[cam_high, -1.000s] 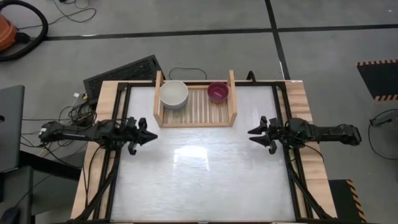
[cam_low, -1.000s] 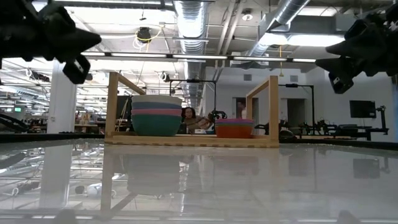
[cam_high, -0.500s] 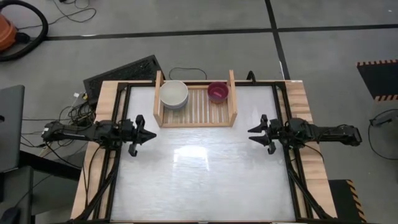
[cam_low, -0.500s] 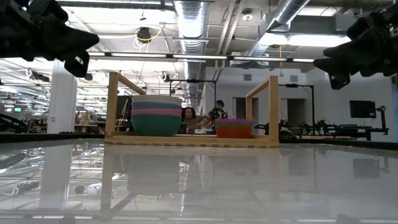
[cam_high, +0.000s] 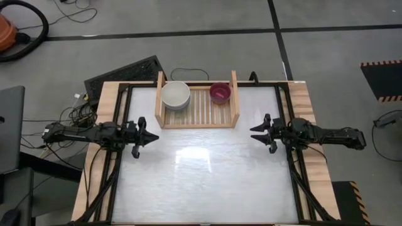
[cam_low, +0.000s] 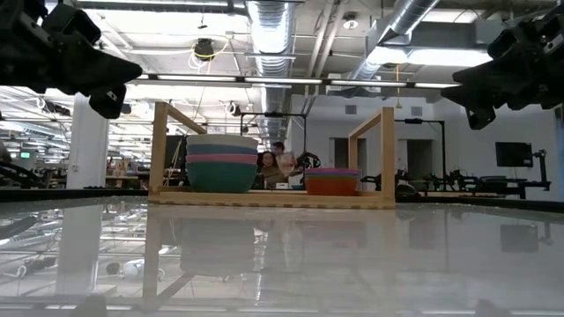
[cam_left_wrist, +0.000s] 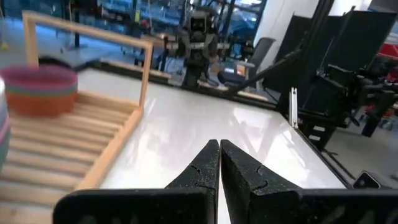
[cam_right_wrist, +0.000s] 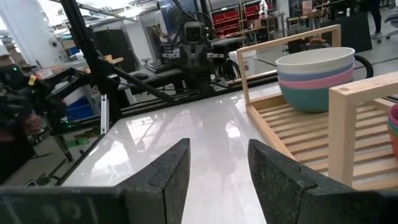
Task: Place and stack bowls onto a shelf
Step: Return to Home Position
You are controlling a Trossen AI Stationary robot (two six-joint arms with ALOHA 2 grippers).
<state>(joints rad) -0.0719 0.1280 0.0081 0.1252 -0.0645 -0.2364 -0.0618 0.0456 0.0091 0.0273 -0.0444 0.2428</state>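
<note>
Left fingers [cam_left_wrist: 205,167] are pressed together, with no gap at the tips and nothing between them. The left gripper [cam_high: 148,136] hangs above the counter [cam_high: 201,179] near its left edge, pointing inward and clear of the surface. The left arm reaches level across the left frame rail.

Right fingers [cam_right_wrist: 169,171] are spread apart with nothing held. The right gripper [cam_high: 255,133] sits at about the same depth near the right edge, facing the left one across the counter. Both grippers are well apart from the shelf [cam_high: 198,124].

The shelf is at the far middle of the counter, with upright side boards and a slatted base.
- Large stack [cam_low: 220,164]: at the shelf's left end, nested, resting on the slats. From the bottom it goes teal, pink, blue, cream-white. From above only the white bowl [cam_high: 176,95] shows.
- Small stack [cam_low: 332,181]: at the right end by the right side board. Red-orange is at the bottom, a thin olive-green band sits above it, and the magenta bowl [cam_high: 220,92] is on top.
- The slats between the two stacks are bare, and the stacks do not touch.

No bowls are on the counter itself. Beyond the shelf, the low view shows a person [cam_low: 275,161] in the room behind.
</note>
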